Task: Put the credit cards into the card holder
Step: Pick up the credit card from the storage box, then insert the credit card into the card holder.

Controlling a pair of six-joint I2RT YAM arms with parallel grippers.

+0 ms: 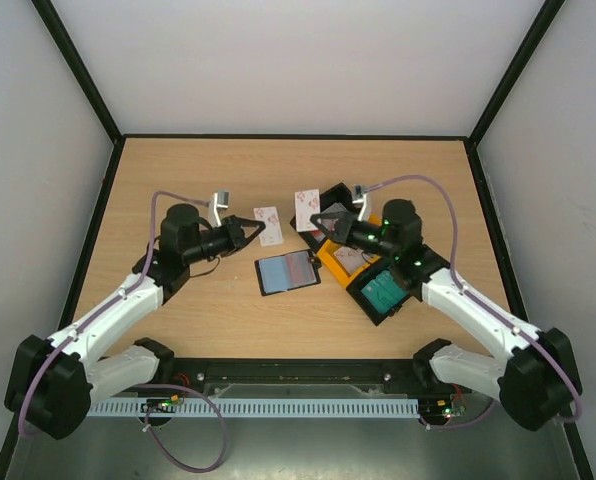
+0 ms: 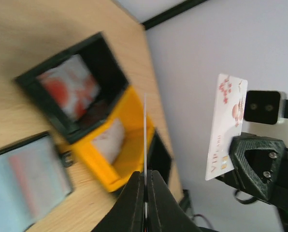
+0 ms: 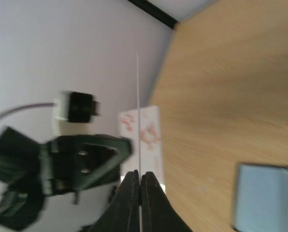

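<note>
Both grippers hold a credit card above the table. My left gripper (image 1: 252,233) is shut on a white card with red marks (image 1: 267,225), which is edge-on in the left wrist view (image 2: 145,130). My right gripper (image 1: 321,219) is shut on a similar card (image 1: 306,204); the left wrist view shows that card's face (image 2: 226,126), and it is edge-on in the right wrist view (image 3: 138,106). The two cards are side by side, a short gap apart. The card holder (image 1: 286,272) lies open on the table below them, its pale blue lining up.
Three joined bins sit right of centre: a black bin (image 2: 103,58) with red-and-white cards, a yellow bin (image 1: 335,266) with pale cards, and a black bin (image 1: 374,308) with teal cards under the right arm. Black rails edge the table.
</note>
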